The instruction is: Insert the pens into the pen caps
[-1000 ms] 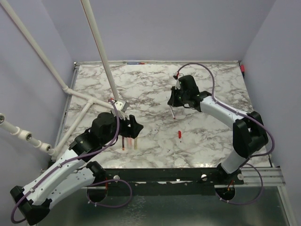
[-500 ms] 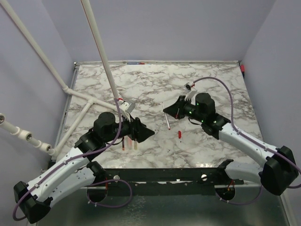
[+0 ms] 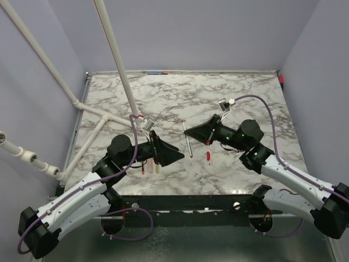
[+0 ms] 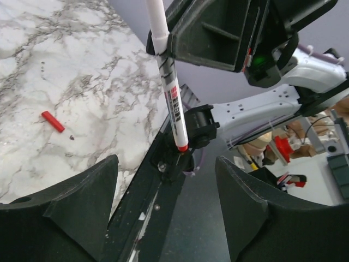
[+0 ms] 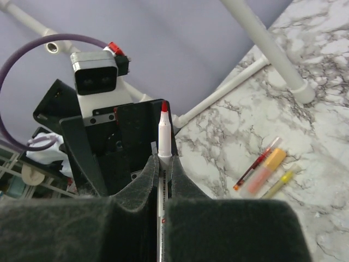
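My right gripper [image 3: 186, 131] is shut on a whitish-grey pen [image 3: 188, 146] and holds it above the table's middle. In the right wrist view the pen's red tip [image 5: 163, 107] sticks out past the closed fingers [image 5: 148, 173]. My left gripper [image 3: 177, 155] is open and empty, just left of the pen and facing it. In the left wrist view the pen [image 4: 170, 87] hangs above my spread fingers [image 4: 82, 188]. A red pen cap [image 3: 208, 156] lies on the marble to the right of the pen; it also shows in the left wrist view [image 4: 53, 121]. Red [image 5: 255, 169], orange [image 5: 267, 168] and yellow [image 5: 279, 184] pens lie together under my left arm.
A white pipe frame [image 3: 117, 60] rises from the table's left side, with a T-joint [image 3: 103, 117] on the marble. The table's dark front rail [image 3: 218, 201] runs along the near edge. Purple cables [image 3: 251, 98] loop over both arms.
My right arm has swung up toward the left gripper, carrying the pen. My left gripper has risen a little and turned toward it.
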